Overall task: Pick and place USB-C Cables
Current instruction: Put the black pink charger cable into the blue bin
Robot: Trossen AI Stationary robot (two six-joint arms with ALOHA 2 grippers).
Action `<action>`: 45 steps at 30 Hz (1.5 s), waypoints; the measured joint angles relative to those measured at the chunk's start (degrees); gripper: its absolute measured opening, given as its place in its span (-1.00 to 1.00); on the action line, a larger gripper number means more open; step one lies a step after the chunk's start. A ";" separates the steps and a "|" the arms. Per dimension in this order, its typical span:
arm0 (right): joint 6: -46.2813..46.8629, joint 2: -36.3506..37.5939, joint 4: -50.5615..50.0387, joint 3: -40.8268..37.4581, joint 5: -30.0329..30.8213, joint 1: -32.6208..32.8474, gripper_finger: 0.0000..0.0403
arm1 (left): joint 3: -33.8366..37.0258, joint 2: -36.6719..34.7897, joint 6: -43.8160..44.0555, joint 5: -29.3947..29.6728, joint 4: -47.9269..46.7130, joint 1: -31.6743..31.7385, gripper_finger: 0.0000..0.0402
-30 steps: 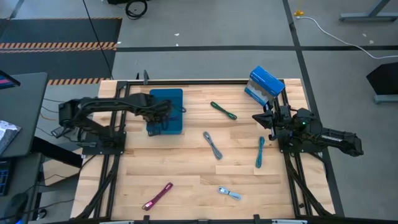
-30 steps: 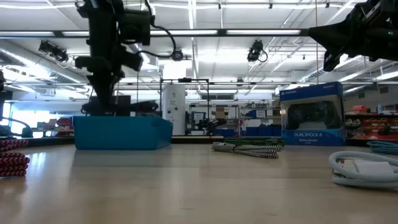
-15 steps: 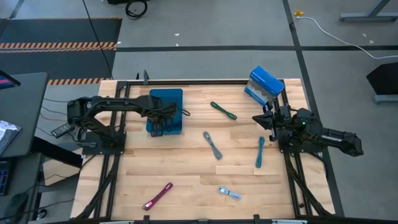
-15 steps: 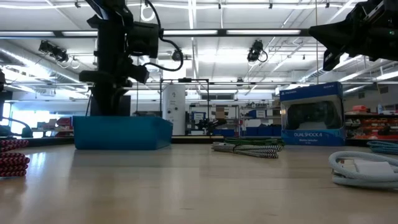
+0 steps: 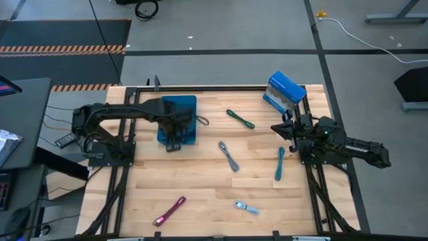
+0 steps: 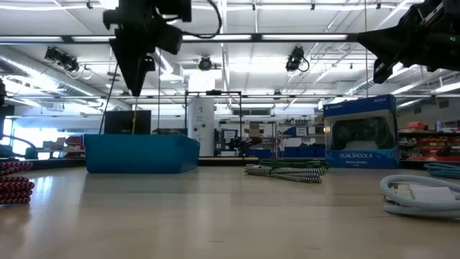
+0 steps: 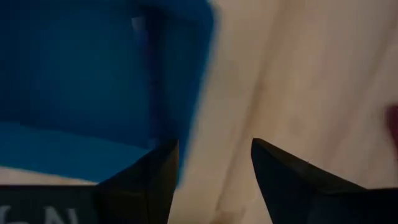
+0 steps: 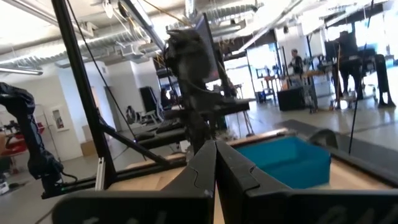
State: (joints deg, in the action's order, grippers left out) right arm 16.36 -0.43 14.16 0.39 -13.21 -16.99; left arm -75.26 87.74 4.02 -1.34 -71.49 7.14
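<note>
The blue tray [image 5: 178,114] stands at the table's far left. My left gripper [image 5: 174,138] hangs open above the tray's near end, raised clear of the tray wall [image 6: 141,153], with nothing between its fingers [image 7: 214,163]. Five USB-C cables lie flat on the wood: dark green [image 5: 239,118], grey [image 5: 229,156], teal [image 5: 280,163], magenta [image 5: 169,210] and pale blue-silver [image 5: 247,207]. My right gripper [image 5: 282,127] waits shut in the air at the table's right side, near the teal cable's far end.
A blue-and-white box [image 5: 284,92] stands at the far right corner, behind my right gripper. Bare wood lies between the tray and the magenta cable. Black frame rails run along the table's edges.
My left gripper has risen out of the blue tray and drifted a little toward the table's near edge. It now hangs above the tray's near end, well over the wall. The cables on the table have stayed where they were.
</note>
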 joint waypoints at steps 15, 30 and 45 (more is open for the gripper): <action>0.63 0.00 -3.43 0.00 -0.07 -0.01 -0.93 | 8.82 0.40 36.72 -0.28 12.86 -31.55 -0.10; -1.68 0.00 -2.68 0.00 -1.52 0.04 -0.93 | 12.95 4.70 59.40 3.06 31.48 -45.98 -0.10; 1.29 0.00 -0.94 0.01 -0.90 0.02 -0.93 | 10.42 17.24 62.87 3.10 32.87 -48.08 -0.10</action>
State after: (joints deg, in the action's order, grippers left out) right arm 17.65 -0.43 13.22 0.40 -14.11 -16.97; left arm -64.84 104.99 66.89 1.76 -38.62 -40.94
